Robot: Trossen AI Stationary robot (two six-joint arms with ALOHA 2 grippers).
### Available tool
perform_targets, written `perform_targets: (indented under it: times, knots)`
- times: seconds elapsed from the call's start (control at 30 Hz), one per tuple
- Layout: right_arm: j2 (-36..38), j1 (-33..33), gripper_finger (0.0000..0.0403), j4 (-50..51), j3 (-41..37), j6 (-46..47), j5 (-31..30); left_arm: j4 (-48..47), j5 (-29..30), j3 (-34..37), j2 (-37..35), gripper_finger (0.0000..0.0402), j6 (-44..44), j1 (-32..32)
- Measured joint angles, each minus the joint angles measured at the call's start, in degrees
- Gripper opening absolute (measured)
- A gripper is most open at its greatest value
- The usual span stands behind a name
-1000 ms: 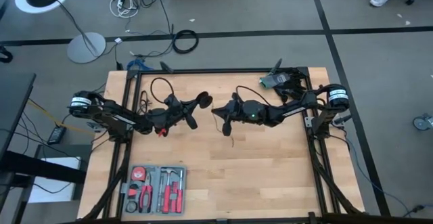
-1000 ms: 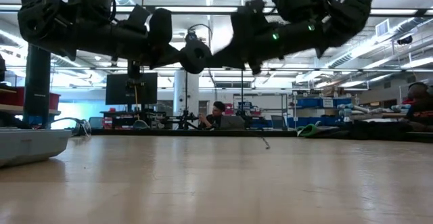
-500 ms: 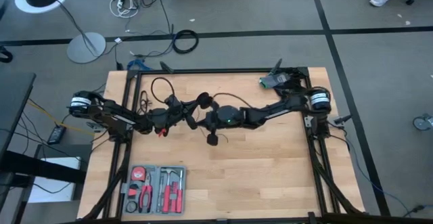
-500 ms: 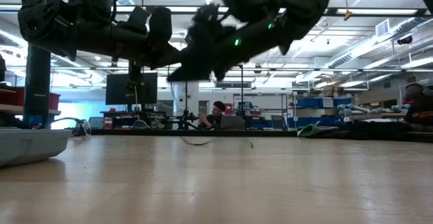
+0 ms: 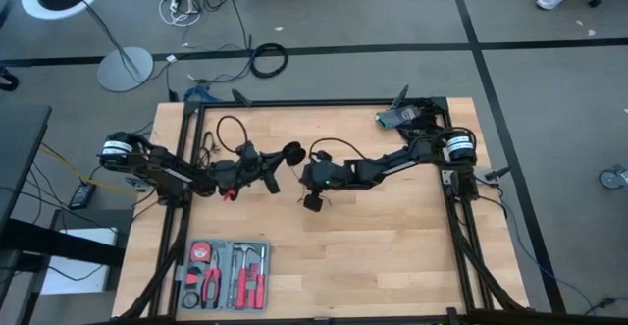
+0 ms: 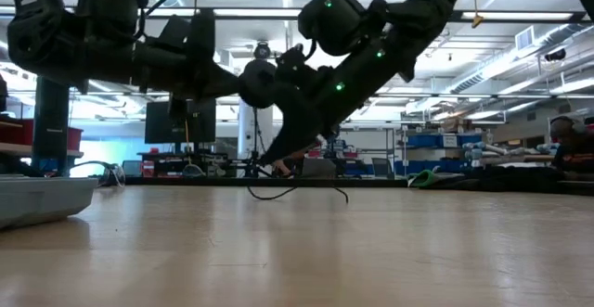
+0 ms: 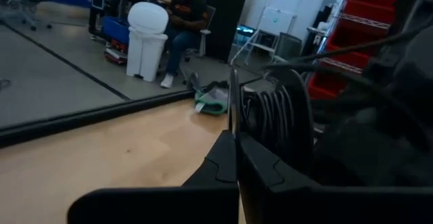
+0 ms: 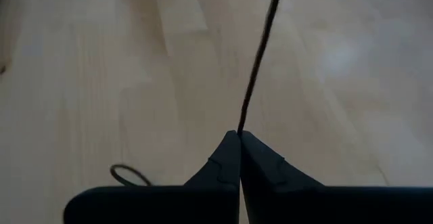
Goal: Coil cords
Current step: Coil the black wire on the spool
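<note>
While you look at the high view, you see the left gripper (image 5: pixel 267 168) just left of the frame's centre, its fingers (image 7: pixel 226 160) pressed together on the puck of the long, thin black wire (image 5: pixel 229 122). The wire's small round black disc-shaped puck (image 5: pixel 292 152) sits just right of that gripper, raised off the table in the low view. Your right gripper (image 5: pixel 312 201) lies at centre frame, pinched shut on the same wire (image 8: pixel 260 55), which runs from its fingertips toward the top of the right wrist view. A grey tool tray (image 5: pixel 224 276) sits at the lower left.
</note>
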State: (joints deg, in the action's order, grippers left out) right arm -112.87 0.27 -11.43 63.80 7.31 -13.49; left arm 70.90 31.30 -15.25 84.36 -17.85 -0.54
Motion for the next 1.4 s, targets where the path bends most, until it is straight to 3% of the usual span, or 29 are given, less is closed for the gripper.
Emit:
perform_targets:
  times: [0.3,0.67,0.8,1.13,1.4]
  knots:
    - [7.1,-0.3,0.0000,13.0,-0.1,0.6,-4.7,1.9,4.6,5.5,-0.1,0.0000,-1.0,-4.8]
    - [11.2,-1.3,0.0003,1.2,-0.1,-4.2,-4.1,-2.4,2.7,6.5,-0.1,0.0000,-4.0,-8.5]
    - [11.3,-1.2,0.0006,2.5,-0.1,-5.5,-3.7,-3.1,2.7,6.5,-0.1,0.0000,-3.9,-8.6]
    - [11.3,-0.9,0.0041,5.4,-0.1,-4.4,-3.6,-6.9,6.4,8.0,0.0,0.0000,-7.7,-8.6]
    - [11.3,-0.3,0.0095,8.9,-0.1,-2.6,-1.4,-7.6,6.5,8.5,0.0,0.0000,-8.4,-8.6]
